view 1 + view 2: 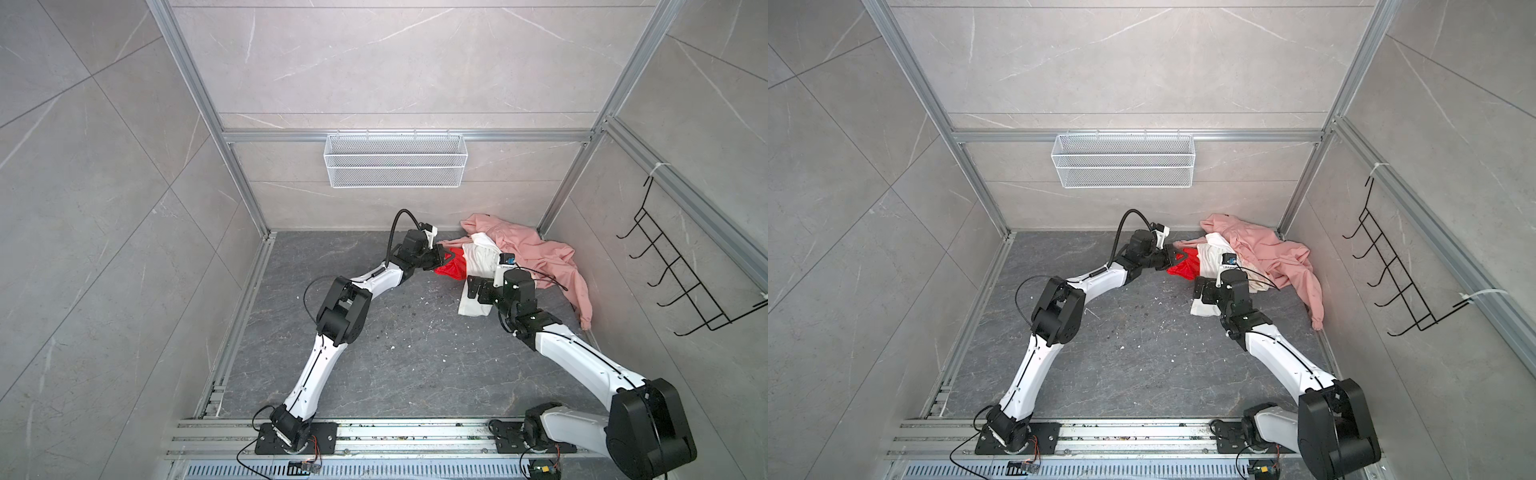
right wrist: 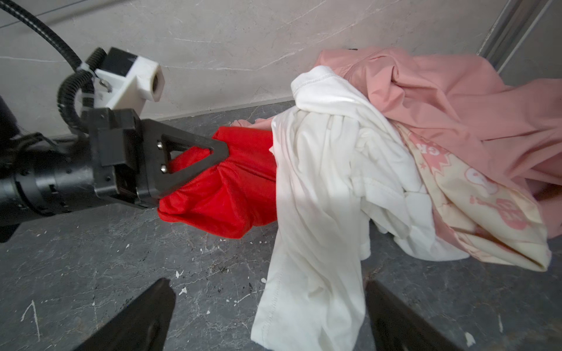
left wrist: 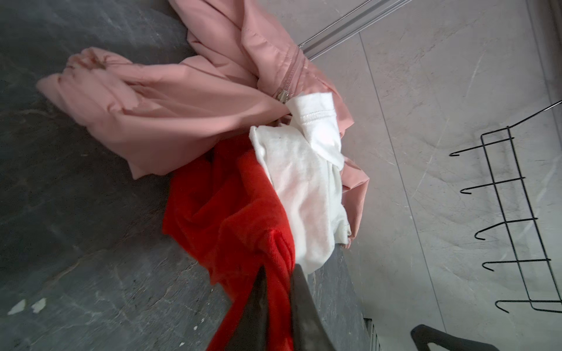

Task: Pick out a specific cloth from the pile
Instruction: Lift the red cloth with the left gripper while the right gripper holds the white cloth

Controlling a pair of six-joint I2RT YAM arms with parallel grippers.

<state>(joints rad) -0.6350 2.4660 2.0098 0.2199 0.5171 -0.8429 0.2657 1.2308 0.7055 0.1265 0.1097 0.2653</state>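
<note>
While the thin, bright red, shiny cloth (image 2: pixel 231 194) is pinched by the left gripper (image 2: pixel 217 152), extraction is judged under way; beyond the jaws it is tucked under the white fabric garment (image 2: pixel 319 188) of the soft pile (image 2: pixel 441 115). The right gripper (image 2: pixel 267 284) is held spread nearby. A steady backward pull is needed.

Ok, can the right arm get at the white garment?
Probably yes: the right claw is open right by the white garment, whose near end lies uncovered; the left claw grips the red cloth, off to one side.
</note>
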